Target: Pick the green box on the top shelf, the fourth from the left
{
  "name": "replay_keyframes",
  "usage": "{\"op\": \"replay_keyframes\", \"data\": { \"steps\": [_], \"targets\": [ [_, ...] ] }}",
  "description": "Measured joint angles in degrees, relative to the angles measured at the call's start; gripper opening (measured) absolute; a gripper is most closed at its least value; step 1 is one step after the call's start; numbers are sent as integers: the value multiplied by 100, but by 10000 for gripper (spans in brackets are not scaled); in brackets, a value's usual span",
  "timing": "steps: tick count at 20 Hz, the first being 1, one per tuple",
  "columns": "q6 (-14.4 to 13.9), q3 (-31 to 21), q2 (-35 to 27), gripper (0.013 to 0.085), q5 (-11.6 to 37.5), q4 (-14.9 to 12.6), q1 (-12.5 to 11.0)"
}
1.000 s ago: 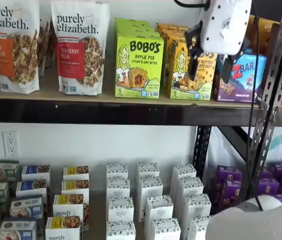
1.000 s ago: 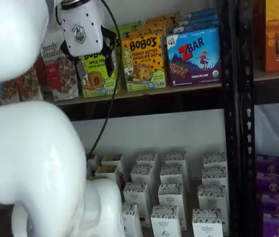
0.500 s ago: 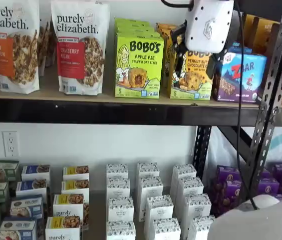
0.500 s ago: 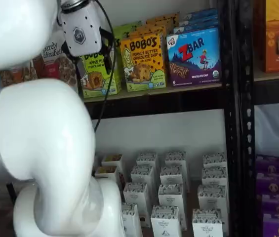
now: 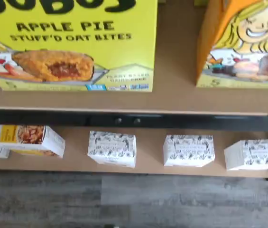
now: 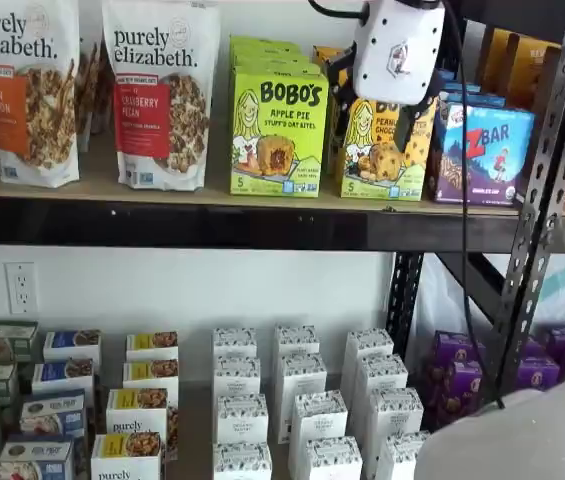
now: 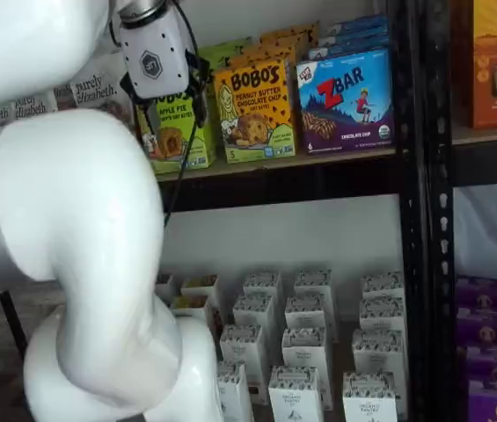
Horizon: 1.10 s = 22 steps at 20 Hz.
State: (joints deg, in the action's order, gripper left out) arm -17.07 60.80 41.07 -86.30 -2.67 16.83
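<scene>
The lime-green Bobo's Apple Pie box stands upright on the top shelf, left of an orange Bobo's box. In a shelf view my gripper hangs in front of the orange box, just right of the green one. In a shelf view the gripper overlaps the green box, with a black finger on each side and a gap between them: it is open and empty. The wrist view shows the green box's front close up, and the shelf's black rail beneath it.
Purely Elizabeth bags stand left of the green box. A blue Z Bar box is right of the orange box. A dark perforated upright stands at the right. Small white boxes fill the lower shelf. My white arm fills the left of a shelf view.
The gripper has moved left along the top shelf, from in front of the Z Bar and orange boxes towards the green box. No box has moved.
</scene>
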Motion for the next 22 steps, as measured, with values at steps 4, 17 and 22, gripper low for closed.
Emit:
{"op": "replay_keyframes", "data": {
  "steps": [4, 17, 22],
  "targets": [
    [3, 67, -211, 850, 308, -20, -9],
    [29, 756, -1172, 850, 961, 110, -6],
    [-36, 997, -1414, 850, 937, 87, 59]
  ]
}}
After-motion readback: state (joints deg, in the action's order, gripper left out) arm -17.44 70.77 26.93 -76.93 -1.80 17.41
